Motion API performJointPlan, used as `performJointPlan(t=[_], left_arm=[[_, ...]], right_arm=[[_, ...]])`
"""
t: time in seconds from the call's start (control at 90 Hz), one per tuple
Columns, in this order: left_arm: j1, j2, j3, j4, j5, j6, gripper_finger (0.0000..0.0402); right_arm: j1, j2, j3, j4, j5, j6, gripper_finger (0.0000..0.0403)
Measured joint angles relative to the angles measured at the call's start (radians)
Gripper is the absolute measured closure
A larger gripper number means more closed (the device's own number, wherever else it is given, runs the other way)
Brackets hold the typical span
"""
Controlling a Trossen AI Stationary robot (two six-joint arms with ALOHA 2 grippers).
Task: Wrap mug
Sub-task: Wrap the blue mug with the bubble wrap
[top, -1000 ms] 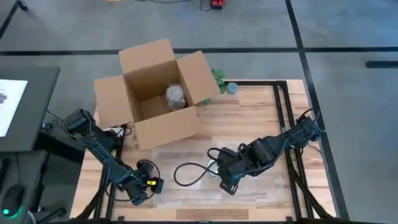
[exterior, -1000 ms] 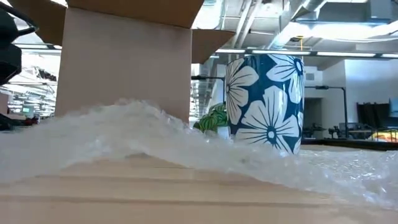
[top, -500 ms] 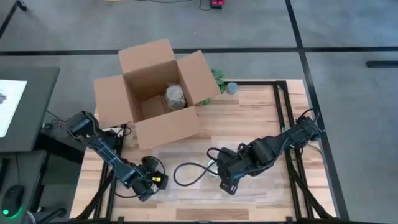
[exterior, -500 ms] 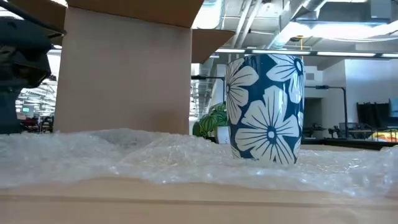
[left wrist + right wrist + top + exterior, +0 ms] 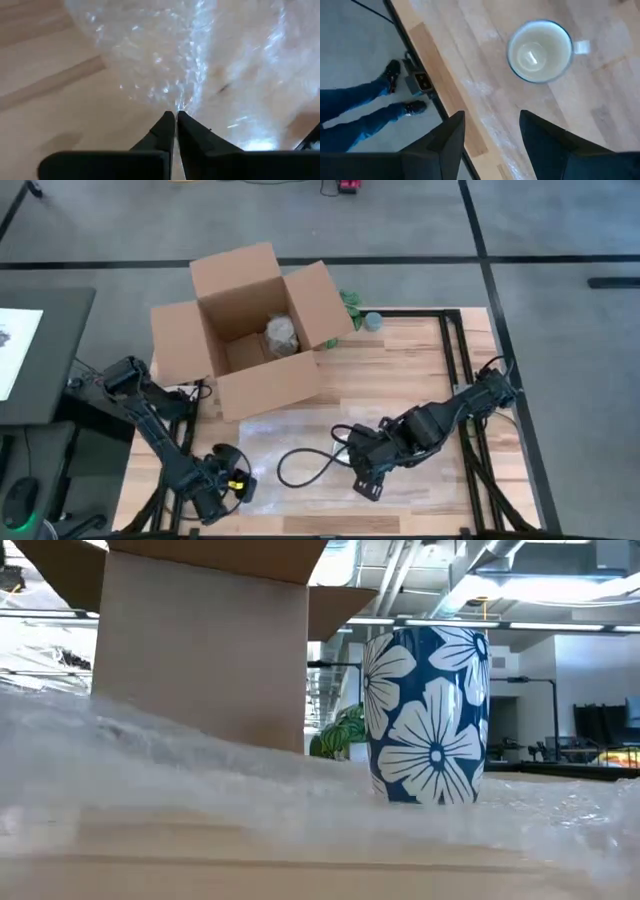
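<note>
**Inspector:** Your left gripper point(image 5: 175, 114) has its two dark fingers pressed together on the edge of the bubble wrap point(image 5: 200, 55), pinching the clear, dimpled sheet. In the high view that gripper point(image 5: 222, 488) sits near the table's front left corner.

**Operator:** And the right one?

**Inspector:** Your right gripper point(image 5: 490, 125) has its fingers spread apart with nothing between them. From above it point(image 5: 366, 476) hangs over the front middle of the table, close to a black cable loop point(image 5: 305, 465).

**Operator:** Where is the mug?

**Inspector:** The mug point(image 5: 427, 715) stands upright on the wrap, a smooth glazed cylinder, blue with large white flowers. Your right wrist view looks down into it point(image 5: 539, 50): pale inside, a small handle on one side, nothing in it. The wrap point(image 5: 150, 780) rises in a crinkled ridge across the low view's foreground.

**Operator:** Containers?

**Inspector:** One cardboard box point(image 5: 250, 330) at the table's back left, flaps open, holding a rounded bundle point(image 5: 281, 334) in clear wrap. I cannot tell what is inside it.

**Operator:** Surface and surroundings?

**Inspector:** The table point(image 5: 400, 370) is light wood planks in a black frame. A green leafy item point(image 5: 351, 305) lies by the box. The floor is grey; a person's legs point(image 5: 360, 107) in blue jeans and dark shoes stand beside the table.
</note>
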Motion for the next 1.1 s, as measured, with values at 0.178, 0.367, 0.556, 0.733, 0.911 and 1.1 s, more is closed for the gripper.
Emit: performJointPlan(t=[0.178, 0.367, 0.556, 0.733, 0.911, 1.1], left_arm=[[-0.065, -0.003, 0.030, -0.072, 0.005, -0.064, 0.0401], [-0.108, -0.013, 0.056, -0.089, 0.007, -0.059, 0.0401], [-0.120, -0.019, 0.104, -0.100, -0.037, -0.001, 0.0401], [-0.097, -0.019, 0.152, -0.090, -0.104, 0.067, 0.0401], [-0.043, -0.019, 0.197, -0.068, -0.158, 0.182, 0.0401], [0.048, -0.019, 0.273, 0.001, -0.179, 0.435, 0.0401]], right_arm=[[0.000, 0.023, 0.000, 0.041, 0.003, 0.000, 0.0223], [-0.004, 0.021, 0.000, 0.126, 0.004, 0.004, 0.0223], [-0.008, 0.022, 0.000, 0.154, 0.006, 0.008, 0.0223], [-0.009, 0.022, 0.000, 0.158, 0.005, 0.008, 0.0223], [-0.019, 0.024, 0.000, 0.159, 0.006, 0.000, 0.0223], [-0.031, 0.040, 0.000, 0.161, 0.007, -0.004, 0.0223]])
